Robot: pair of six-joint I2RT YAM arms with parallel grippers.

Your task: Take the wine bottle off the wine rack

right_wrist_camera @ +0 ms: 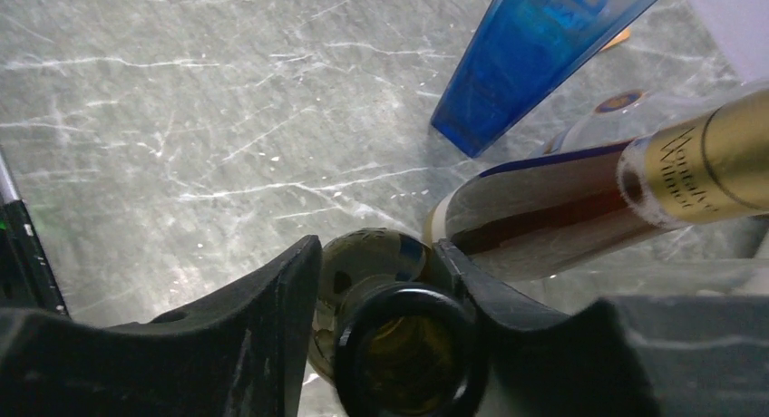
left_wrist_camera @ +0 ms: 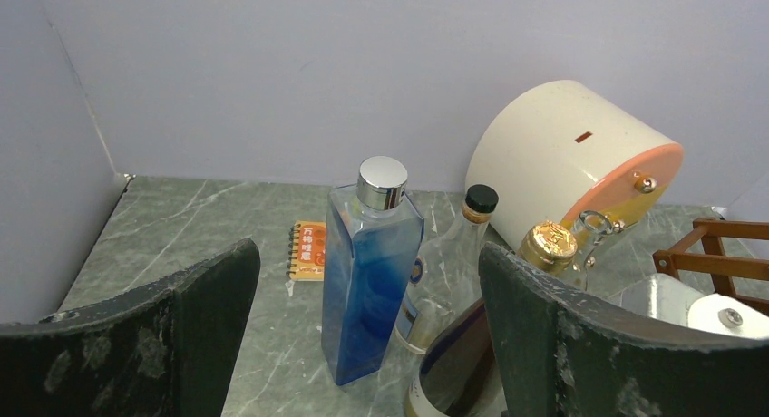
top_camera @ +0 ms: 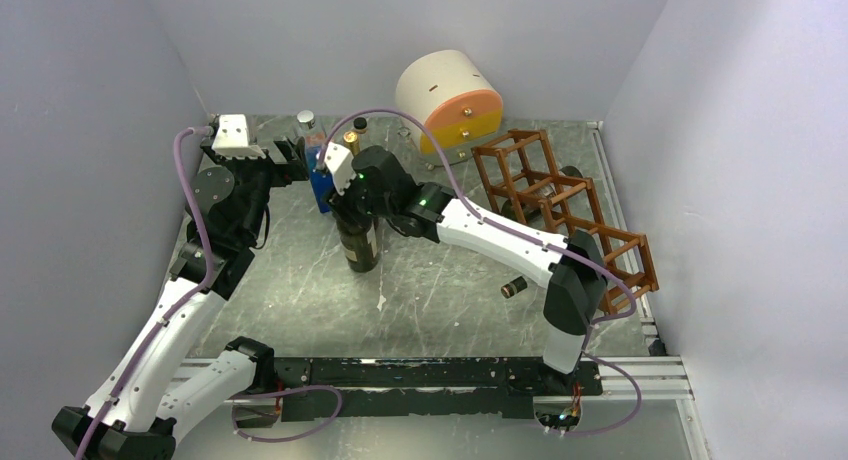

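Observation:
The dark wine bottle (top_camera: pixel 361 242) stands upright on the table left of centre, well apart from the reddish-brown wine rack (top_camera: pixel 560 202) at the right. My right gripper (top_camera: pixel 345 175) is opening around its neck. In the right wrist view the fingers (right_wrist_camera: pixel 272 317) are around the neck just below the open mouth (right_wrist_camera: pixel 405 352), with the gripper (right_wrist_camera: pixel 379 258) looking straight down the bottle. My left gripper (top_camera: pixel 298 156) is open and empty at the back left, its jaws wide apart in the left wrist view (left_wrist_camera: pixel 367 263). One corner of the rack shows there (left_wrist_camera: pixel 716 254).
A blue square bottle (top_camera: pixel 320 185) (left_wrist_camera: pixel 367 272), a clear bottle with a black cap (left_wrist_camera: pixel 458 254) and a gold-foil-topped bottle (left_wrist_camera: pixel 547 245) stand close behind the dark wine bottle. A white and orange drum (top_camera: pixel 450 100) sits at the back. A dark bottle end (top_camera: pixel 514 286) pokes out by the rack.

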